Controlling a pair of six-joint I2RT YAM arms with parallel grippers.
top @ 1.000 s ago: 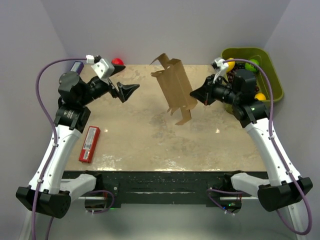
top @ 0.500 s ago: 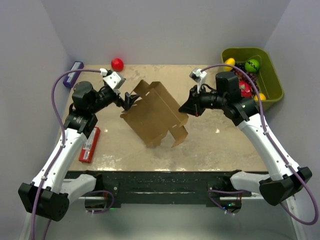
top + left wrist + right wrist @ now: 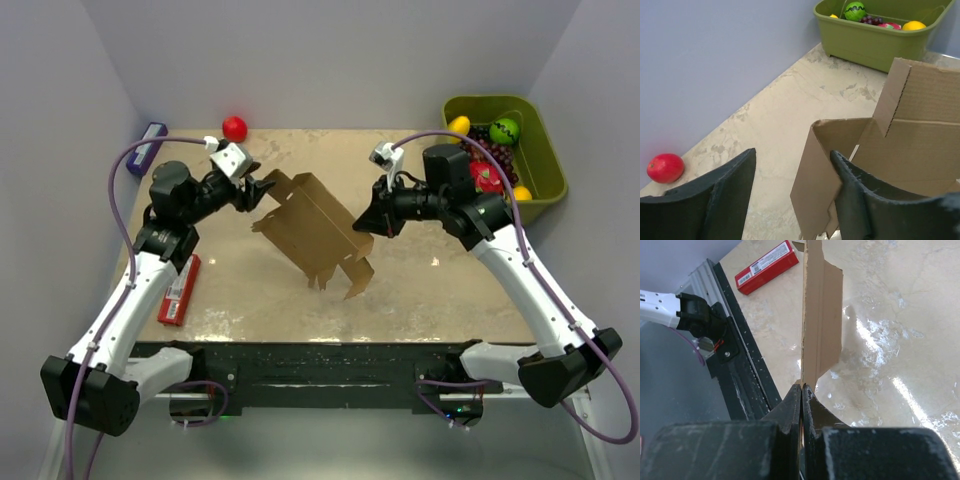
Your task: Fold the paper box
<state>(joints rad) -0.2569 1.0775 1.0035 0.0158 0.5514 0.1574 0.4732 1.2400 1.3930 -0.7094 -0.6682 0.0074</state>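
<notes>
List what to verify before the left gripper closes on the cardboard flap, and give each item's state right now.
1. Right gripper pinched on the edge of the paper box: ok.
2. Flap inside the left gripper: ok. It stands in the gap, close to the finger on the right of the wrist view.
3. Both fingers touching the flap: not ok. The finger on the left of that view stands apart from it.
4. Box lifted off the table: ok. The lower tabs hang well above the surface.
5. Red box and red ball away from the fold: ok.
</notes>
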